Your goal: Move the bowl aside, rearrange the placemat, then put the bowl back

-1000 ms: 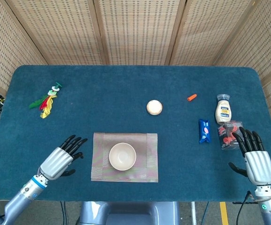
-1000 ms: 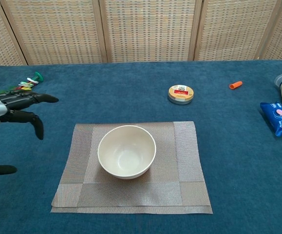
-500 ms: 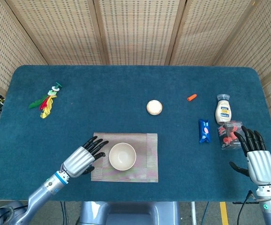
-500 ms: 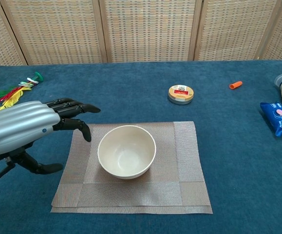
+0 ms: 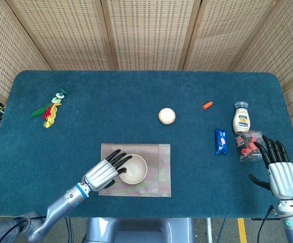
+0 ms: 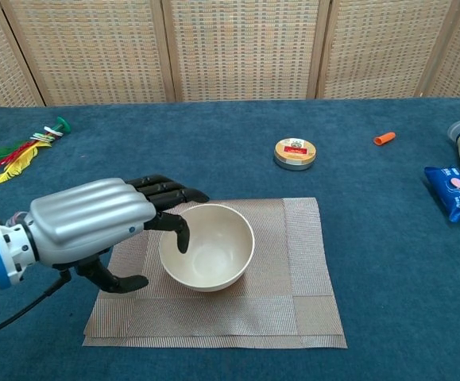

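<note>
The small cream ceramic bowl (image 6: 206, 246), empty, smooth and upright, sits on the left-centre part of the grey woven rectangular placemat (image 6: 309, 262), low in the middle of the head view. The left hand (image 6: 102, 218) reaches over its left rim, fingers (image 6: 174, 193) spread apart and grasping nothing yet, thumb low beside the wall. A shallow pinch on that slick rim could, I judge, let the bowl slip or tip, or drag the mat along. At the lower right edge, the right hand (image 5: 279, 169) hovers with fingers apart, holding nothing.
</note>
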Controlling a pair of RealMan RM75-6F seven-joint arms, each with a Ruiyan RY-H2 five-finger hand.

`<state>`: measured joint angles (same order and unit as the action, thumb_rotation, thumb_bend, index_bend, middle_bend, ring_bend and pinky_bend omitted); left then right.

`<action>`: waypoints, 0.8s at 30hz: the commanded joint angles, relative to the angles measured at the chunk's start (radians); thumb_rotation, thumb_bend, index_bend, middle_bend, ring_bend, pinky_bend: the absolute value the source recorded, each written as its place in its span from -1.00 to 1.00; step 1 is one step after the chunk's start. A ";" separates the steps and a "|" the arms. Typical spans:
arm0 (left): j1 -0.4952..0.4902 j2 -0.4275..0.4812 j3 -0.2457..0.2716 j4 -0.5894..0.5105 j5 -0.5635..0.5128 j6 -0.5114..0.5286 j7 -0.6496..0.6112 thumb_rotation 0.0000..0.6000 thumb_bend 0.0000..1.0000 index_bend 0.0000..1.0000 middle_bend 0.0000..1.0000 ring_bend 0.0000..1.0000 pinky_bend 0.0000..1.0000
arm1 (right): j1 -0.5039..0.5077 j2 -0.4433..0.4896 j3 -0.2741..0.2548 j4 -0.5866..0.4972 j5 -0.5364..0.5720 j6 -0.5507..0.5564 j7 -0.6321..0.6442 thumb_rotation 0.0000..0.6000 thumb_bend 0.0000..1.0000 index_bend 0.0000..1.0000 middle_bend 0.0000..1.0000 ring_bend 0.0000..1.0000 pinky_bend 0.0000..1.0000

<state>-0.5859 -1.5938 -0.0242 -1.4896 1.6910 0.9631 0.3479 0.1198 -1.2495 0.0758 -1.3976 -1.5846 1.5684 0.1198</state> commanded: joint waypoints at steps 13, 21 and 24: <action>-0.030 -0.104 -0.010 0.111 -0.063 0.003 0.041 1.00 -0.25 0.03 -1.00 -1.00 -1.00 | -0.004 0.004 0.008 0.001 0.003 0.014 0.022 1.00 -0.75 -0.67 -1.00 -1.00 -1.00; -0.028 -0.148 -0.011 0.167 -0.067 0.047 0.040 1.00 -0.11 0.57 -1.00 -1.00 -1.00 | -0.004 0.003 0.008 0.000 0.001 0.015 0.027 1.00 -0.75 -0.67 -1.00 -1.00 -1.00; -0.027 -0.155 -0.008 0.176 -0.064 0.065 0.031 1.00 -0.06 0.65 -1.00 -1.00 -1.00 | -0.005 0.003 0.010 0.000 -0.001 0.020 0.030 1.00 -0.75 -0.67 -1.00 -1.00 -1.00</action>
<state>-0.6134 -1.7465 -0.0333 -1.3169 1.6258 1.0222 0.3828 0.1147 -1.2465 0.0853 -1.3977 -1.5851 1.5882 0.1490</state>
